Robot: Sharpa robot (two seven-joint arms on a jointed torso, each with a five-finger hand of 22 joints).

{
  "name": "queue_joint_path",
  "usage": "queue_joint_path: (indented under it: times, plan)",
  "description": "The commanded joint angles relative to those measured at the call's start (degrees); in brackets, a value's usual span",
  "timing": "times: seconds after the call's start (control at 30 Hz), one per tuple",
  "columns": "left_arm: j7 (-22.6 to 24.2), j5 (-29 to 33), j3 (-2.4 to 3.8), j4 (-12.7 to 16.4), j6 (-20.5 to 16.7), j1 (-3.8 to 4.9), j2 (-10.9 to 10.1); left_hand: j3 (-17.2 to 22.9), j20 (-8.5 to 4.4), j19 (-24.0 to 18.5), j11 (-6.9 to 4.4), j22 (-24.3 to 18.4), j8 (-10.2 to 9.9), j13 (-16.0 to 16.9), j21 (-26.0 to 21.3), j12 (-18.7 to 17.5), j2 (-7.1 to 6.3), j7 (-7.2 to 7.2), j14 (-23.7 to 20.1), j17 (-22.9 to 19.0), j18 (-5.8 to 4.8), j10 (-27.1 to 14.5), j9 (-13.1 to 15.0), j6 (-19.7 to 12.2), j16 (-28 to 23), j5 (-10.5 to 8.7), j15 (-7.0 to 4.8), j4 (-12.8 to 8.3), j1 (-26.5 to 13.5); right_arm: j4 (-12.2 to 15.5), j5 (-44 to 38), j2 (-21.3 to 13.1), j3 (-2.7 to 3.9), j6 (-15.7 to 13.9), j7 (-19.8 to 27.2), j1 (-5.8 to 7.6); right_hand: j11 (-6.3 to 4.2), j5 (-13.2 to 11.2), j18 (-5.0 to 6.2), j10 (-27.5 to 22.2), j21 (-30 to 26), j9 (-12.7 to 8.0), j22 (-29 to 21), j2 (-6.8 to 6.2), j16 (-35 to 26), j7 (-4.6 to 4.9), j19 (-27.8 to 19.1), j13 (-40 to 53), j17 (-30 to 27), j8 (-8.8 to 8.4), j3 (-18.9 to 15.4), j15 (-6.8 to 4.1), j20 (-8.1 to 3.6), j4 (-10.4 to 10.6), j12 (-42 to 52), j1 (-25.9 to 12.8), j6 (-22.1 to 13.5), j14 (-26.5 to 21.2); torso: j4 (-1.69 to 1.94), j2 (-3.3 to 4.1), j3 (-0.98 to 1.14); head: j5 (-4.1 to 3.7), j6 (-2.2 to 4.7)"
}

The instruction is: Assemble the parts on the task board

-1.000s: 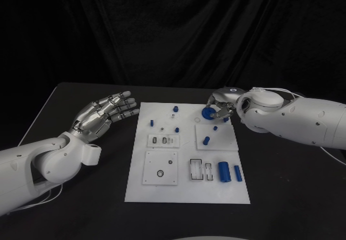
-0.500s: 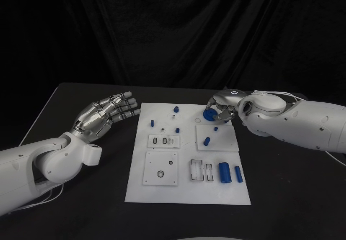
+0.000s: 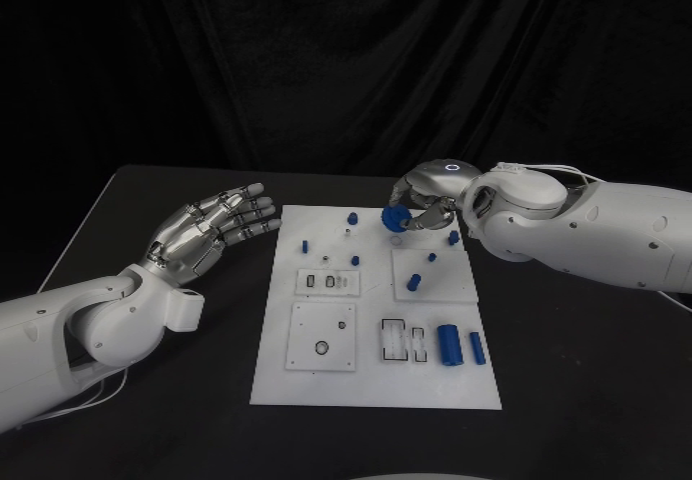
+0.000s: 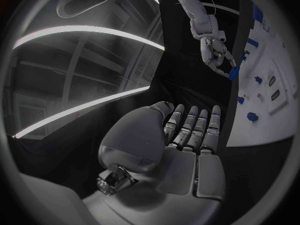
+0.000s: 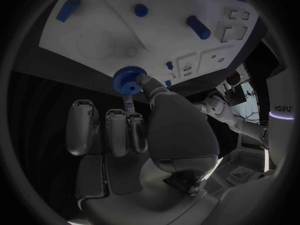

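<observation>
— Where was the blue gear (image 3: 392, 216), and what had hold of it?

— The right hand (image 3: 427, 205) pinched it between thumb and a fingertip, over the far edge of the task board (image 3: 375, 385), clear of the surface. In the right wrist view the gear (image 5: 129, 80) showed its toothed rim and center hole, with the hole's axis tilted toward the camera rather than straight down at the board.

— And the left hand (image 3: 214, 225)?

— It held nothing; its fingers were stretched out and slightly apart, palm sideways, over the black table (image 3: 173, 190) just beside the board's left edge.

— Any long parts on the board?

— Two blue cylinders (image 3: 459, 345) lay side by side near the front right, their long axes running front to back.
</observation>
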Motion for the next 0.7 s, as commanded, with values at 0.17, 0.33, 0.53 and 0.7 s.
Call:
queue_joint_path:
  times: [0.17, 0.33, 0.53, 0.7]
  plan:
    - [6.0, 0.2, 0.05, -0.3, 1.1, -0.16, 0.5, 0.4, 0.01, -0.3, -0.13, -0.1, 0.1, 0.1, -0.3, 0.1, 0.01, 0.39, 0.2, 0.1, -0.81, 0.4, 0.1, -0.1, 0.1, 0.01, 0.2, 0.0, -0.7, -1.1, 0.0, 3.5, 0.03, 1.5, 1.0, 0.2, -0.27, -1.0, 0.15, 6.0, 0.3, 22.6, 3.8, 0.05, 0.2, -0.4, 0.5, 15.1, 10.3, 9.53, 0.1, -0.41, 0.02, 0.5, 0.2, -0.8, -0.1, 4.3, -0.23, -0.11, -0.19, -0.1, 0.1]
    - [6.0, 0.2, 0.05, -0.6, 1.2, -0.23, 0.7, 0.4, 0.01, -0.3, -0.13, -0.1, 0.1, 0.1, -0.3, 0.1, 0.01, 0.39, 0.2, 0.1, -0.81, 0.4, 0.1, -0.1, 0.1, 0.01, 0.2, 0.0, -0.7, -2.8, -0.2, 6.0, 0.03, 2.2, 1.0, -0.08, -0.28, -1.1, 0.13, 6.0, 0.3, 22.6, 3.9, 0.02, 0.0, -0.41, 0.5, 15.1, 10.1, 9.5, 0.2, -0.42, 0.02, 0.5, 0.2, -0.7, -0.2, 4.2, -0.24, -0.09, -0.18, -0.06, -0.11]
    - [6.0, 0.2, 0.05, -0.9, 1.2, -0.27, 0.9, 0.4, 0.01, -0.3, -0.13, -0.1, 0.1, 0.1, -0.3, 0.1, 0.01, 0.39, 0.2, 0.1, -0.81, 0.4, 0.1, -0.1, 0.1, 0.01, 0.2, 0.0, -0.7, -5.1, -1.2, 9.0, 0.04, 2.7, 1.1, -0.66, -0.25, -1.2, 0.14, 6.0, 0.3, 22.6, 3.9, -0.01, -0.1, -0.35, 0.5, 15.1, 10.0, 9.32, 0.3, -0.4, 0.02, 0.4, 0.2, -0.5, -0.4, 4.2, -0.1, -0.04, -0.13, -0.18, -0.23]
    - [5.9, 0.2, 0.05, -1.1, 1.4, -0.28, 1.2, 0.4, 0.01, -0.3, -0.13, -0.1, 0.1, 0.1, -0.3, 0.1, 0.01, 0.39, 0.2, 0.1, -0.81, 0.4, 0.1, -0.1, 0.1, 0.01, 0.2, 0.0, -0.7, -7.0, -1.4, 11.0, 0.04, 3.8, 1.3, -1.21, -0.25, -1.2, 0.15, 6.0, 0.2, 22.5, 3.8, 0.05, -0.2, -0.3, 0.5, 15.1, 10.0, 9.17, 0.4, -0.39, 0.02, 0.4, 0.2, -0.4, -0.6, 4.1, 0.04, -0.03, -0.1, -0.28, -0.49]
